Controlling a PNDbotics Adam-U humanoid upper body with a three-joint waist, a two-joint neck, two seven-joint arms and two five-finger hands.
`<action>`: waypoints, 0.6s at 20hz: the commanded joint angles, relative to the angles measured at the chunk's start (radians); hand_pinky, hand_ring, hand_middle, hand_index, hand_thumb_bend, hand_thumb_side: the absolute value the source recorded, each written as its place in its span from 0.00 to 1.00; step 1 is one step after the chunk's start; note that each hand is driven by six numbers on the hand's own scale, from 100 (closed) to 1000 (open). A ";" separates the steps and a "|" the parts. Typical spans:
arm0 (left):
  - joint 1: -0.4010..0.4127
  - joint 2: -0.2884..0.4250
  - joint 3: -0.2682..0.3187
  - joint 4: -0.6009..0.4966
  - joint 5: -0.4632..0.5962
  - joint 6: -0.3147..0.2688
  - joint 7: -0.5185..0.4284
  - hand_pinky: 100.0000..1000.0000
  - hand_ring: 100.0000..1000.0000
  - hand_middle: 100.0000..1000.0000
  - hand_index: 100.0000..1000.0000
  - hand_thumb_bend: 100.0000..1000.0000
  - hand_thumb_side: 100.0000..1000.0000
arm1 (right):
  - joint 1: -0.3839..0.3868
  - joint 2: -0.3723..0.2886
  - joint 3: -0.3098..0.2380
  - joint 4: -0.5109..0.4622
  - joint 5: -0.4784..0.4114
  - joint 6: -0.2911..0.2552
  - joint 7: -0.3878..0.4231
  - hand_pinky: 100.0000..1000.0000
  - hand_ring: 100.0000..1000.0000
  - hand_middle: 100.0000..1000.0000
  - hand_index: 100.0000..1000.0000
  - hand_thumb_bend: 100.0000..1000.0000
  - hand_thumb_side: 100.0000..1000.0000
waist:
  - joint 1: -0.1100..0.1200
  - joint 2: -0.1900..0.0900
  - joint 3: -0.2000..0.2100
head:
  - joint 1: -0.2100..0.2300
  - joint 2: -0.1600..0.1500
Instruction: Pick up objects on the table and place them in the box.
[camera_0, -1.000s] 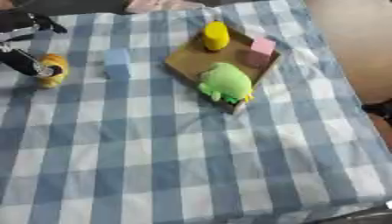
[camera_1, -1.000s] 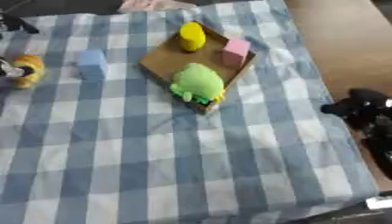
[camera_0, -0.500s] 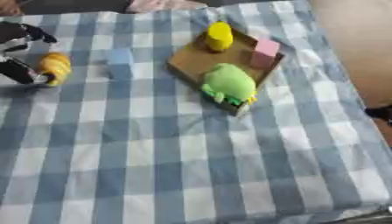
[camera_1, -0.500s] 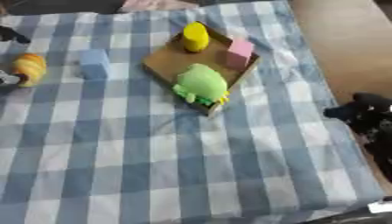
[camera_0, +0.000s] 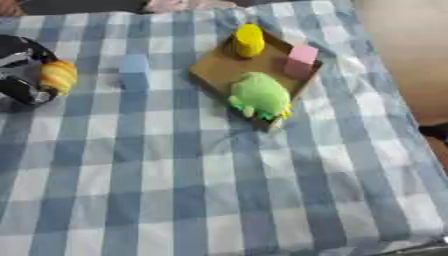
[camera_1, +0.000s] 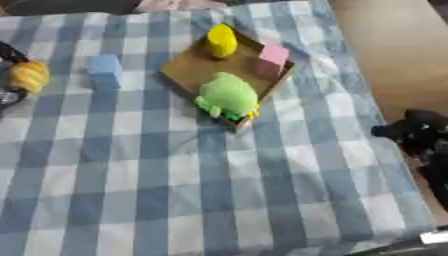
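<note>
A shallow brown box (camera_0: 217, 71) lies askew at the back middle of the checked cloth. Inside it are a yellow piece (camera_0: 248, 40), a pink block (camera_0: 302, 56) and a green plush frog (camera_0: 260, 95) that hangs over the box's near rim. A light blue block (camera_0: 134, 68) stands on the cloth left of the box. At the far left my left hand (camera_0: 19, 80) is curled round a rounded orange-yellow thing (camera_0: 59, 76). My right hand (camera_1: 418, 134) hangs off the table's right edge, away from the objects.
The blue-and-white checked cloth (camera_0: 219, 190) covers the whole table. The table's right edge runs beside bare brown floor (camera_1: 394, 55). Something pinkish (camera_0: 179, 4) lies at the far edge.
My left hand has drawn in round the orange-yellow thing, fingers now on both sides of it. The box, the blue block and my right hand have hardly moved.
</note>
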 joint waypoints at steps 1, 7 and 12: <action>-0.008 0.018 0.008 -0.003 0.009 0.004 0.043 0.83 0.71 0.56 0.70 0.11 0.14 | -0.002 -0.007 -0.010 -0.020 0.004 0.007 0.000 0.90 0.78 0.69 0.89 0.00 0.46 | -0.002 -0.012 -0.001 | 0.001 -0.011; -0.012 0.018 0.009 -0.017 0.005 0.019 0.108 0.80 0.67 0.52 0.66 0.03 0.10 | 0.000 -0.007 -0.011 -0.020 0.006 0.008 0.000 0.90 0.78 0.70 0.89 0.00 0.46 | -0.002 -0.015 0.002 | -0.001 -0.006; -0.042 0.014 0.020 -0.075 0.023 0.029 0.150 0.79 0.64 0.49 0.64 0.00 0.10 | 0.004 -0.013 -0.011 -0.020 0.000 0.005 -0.002 0.90 0.78 0.70 0.89 0.00 0.45 | -0.001 -0.022 0.003 | -0.010 0.000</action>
